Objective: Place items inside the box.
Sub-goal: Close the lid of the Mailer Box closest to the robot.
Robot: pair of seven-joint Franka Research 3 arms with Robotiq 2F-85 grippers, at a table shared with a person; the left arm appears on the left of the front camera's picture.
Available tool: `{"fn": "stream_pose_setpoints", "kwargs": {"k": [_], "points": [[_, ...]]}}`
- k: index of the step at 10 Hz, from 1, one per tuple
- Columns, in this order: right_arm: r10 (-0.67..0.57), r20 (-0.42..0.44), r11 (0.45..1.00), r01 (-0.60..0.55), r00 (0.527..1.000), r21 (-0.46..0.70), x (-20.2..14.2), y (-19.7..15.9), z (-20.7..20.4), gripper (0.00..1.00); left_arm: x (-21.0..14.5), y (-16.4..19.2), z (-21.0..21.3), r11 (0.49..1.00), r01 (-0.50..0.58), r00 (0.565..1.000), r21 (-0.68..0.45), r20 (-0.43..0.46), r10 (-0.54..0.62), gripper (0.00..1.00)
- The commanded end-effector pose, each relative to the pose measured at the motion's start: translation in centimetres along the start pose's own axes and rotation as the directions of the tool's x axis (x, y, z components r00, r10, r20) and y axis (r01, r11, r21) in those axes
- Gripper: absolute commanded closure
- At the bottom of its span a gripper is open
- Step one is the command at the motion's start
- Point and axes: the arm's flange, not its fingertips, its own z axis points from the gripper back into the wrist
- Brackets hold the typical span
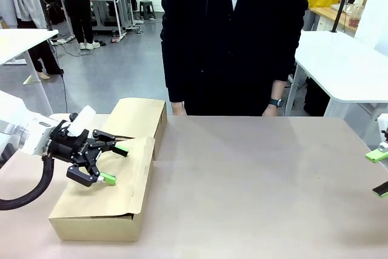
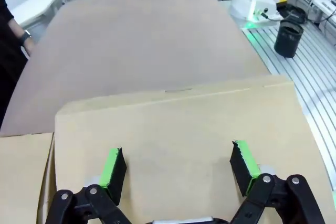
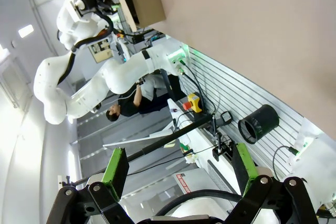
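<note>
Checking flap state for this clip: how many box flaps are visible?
2: one flap folded over the box under the left hand; another folded down behind. Others may be hidden.

one cardboard box (image 1: 103, 210), two grippers, one person (image 1: 233, 34)

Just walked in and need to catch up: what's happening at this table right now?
The left claw hangs open over the cardboard box, just above its flap, holding nothing. The box flaps look folded down over the top. The right claw waits open at the table's right edge. A person stands at the far side, hands down by the table edge, touching nothing.
</note>
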Motion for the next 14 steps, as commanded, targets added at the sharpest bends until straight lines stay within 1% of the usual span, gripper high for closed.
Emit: {"fn": "stream_pose_setpoints", "kwargs": {"k": [1,3,4,5,6,7,8,9,10,11,12,13,14], "points": [[-0.020,0.000,1.000,0.020,1.000,0.011,0.0,0.6,0.1,0.00,0.4,-3.0,-0.5,1.000,0.009,0.999,0.002,-0.037,-0.009,0.00],[-0.020,0.000,1.000,0.020,1.000,0.011,0.0,0.6,0.1,0.00,0.4,-3.0,0.1,1.000,0.001,0.998,0.002,-0.067,-0.001,0.00],[-0.020,0.000,1.000,0.020,1.000,0.011,0.0,0.6,0.1,0.00,0.9,-3.1,1.0,1.000,-0.013,0.999,0.003,-0.044,0.013,0.00],[-0.020,0.000,1.000,0.020,1.000,0.011,0.0,0.6,0.1,0.00,2.3,-3.3,3.2,0.998,-0.061,0.998,-0.003,0.007,0.061,0.00],[-0.020,0.000,1.000,0.020,1.000,0.011,0.0,0.6,0.1,0.00,4.0,-3.8,6.2,0.995,-0.099,0.992,0.016,0.080,0.098,0.00],[-0.020,0.000,1.000,0.020,1.000,0.011,0.0,0.6,0.1,0.00,5.4,-4.4,10.0,0.980,-0.192,0.970,0.045,0.163,0.182,0.00],[-0.020,0.000,1.000,0.020,1.000,0.011,0.0,0.6,0.1,0.00,6.0,-4.8,12.7,0.928,-0.359,0.912,0.099,0.248,0.326,0.00],[-0.020,0.000,1.000,0.020,1.000,0.011,0.0,0.6,0.1,0.00,6.4,-5.1,14.5,0.794,-0.582,0.801,0.175,0.296,0.521,0.00],[-0.020,0.000,1.000,0.020,1.000,0.011,0.0,0.6,0.1,0.00,5.9,-5.0,15.9,0.665,-0.723,0.684,0.188,0.335,0.649,0.00],[-0.020,0.000,1.000,0.020,1.000,0.011,0.0,0.6,0.1,0.00,4.2,-4.5,17.1,0.533,-0.838,0.537,0.117,0.350,0.767,0.00],[-0.020,0.000,1.000,0.020,1.000,0.011,0.0,0.6,0.1,0.00,2.3,-3.7,17.9,0.399,-0.917,0.369,-0.025,0.330,0.869,0.00],[-0.020,0.000,1.000,0.020,1.000,0.011,0.0,0.6,0.1,0.00,0.0,-2.9,18.5,0.314,-0.944,0.270,-0.101,0.309,0.912,0.00],[-0.020,0.000,1.000,0.020,1.000,0.011,0.0,0.6,0.1,0.00,-2.6,-2.1,19.0,0.191,-0.970,0.142,-0.148,0.288,0.947,0.00]]}}
